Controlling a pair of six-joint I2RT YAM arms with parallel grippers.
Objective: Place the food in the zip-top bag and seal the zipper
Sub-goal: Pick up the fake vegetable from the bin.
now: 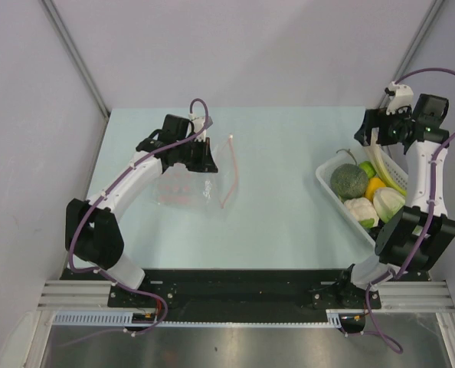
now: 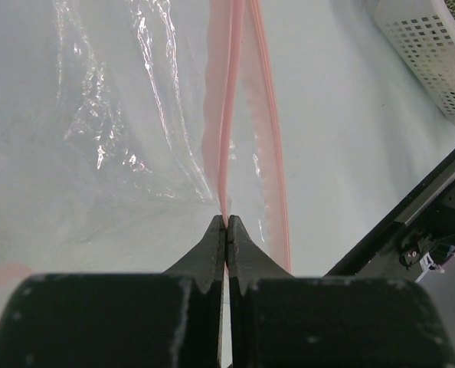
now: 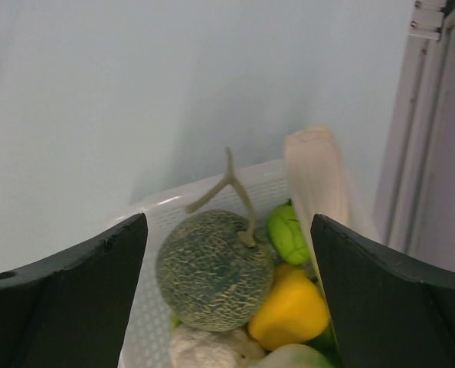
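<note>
The clear zip-top bag (image 1: pixel 201 182) hangs by its mouth from my left gripper above the table left of centre, its pink-red zipper (image 1: pixel 232 170) along the right edge. My left gripper (image 1: pixel 203 159) is shut on the bag's mouth edge; in the left wrist view the tips (image 2: pixel 226 224) pinch one pink strip (image 2: pixel 227 115), and the other strip (image 2: pixel 272 153) lies beside it. The food sits in the white basket (image 1: pixel 328 182): a green netted melon (image 3: pixel 212 268), a yellow piece (image 3: pixel 289 307), a small green piece (image 3: pixel 287 234), a pale leek (image 3: pixel 315 184) and a white knobbly piece (image 3: pixel 208 349). My right gripper (image 3: pixel 227 222) hangs open and empty above the basket.
The white latticed basket (image 2: pixel 434 54) stands at the table's right edge, close to the right arm. The black base rail (image 1: pixel 235 287) runs along the near edge. Grey walls stand at the back and sides.
</note>
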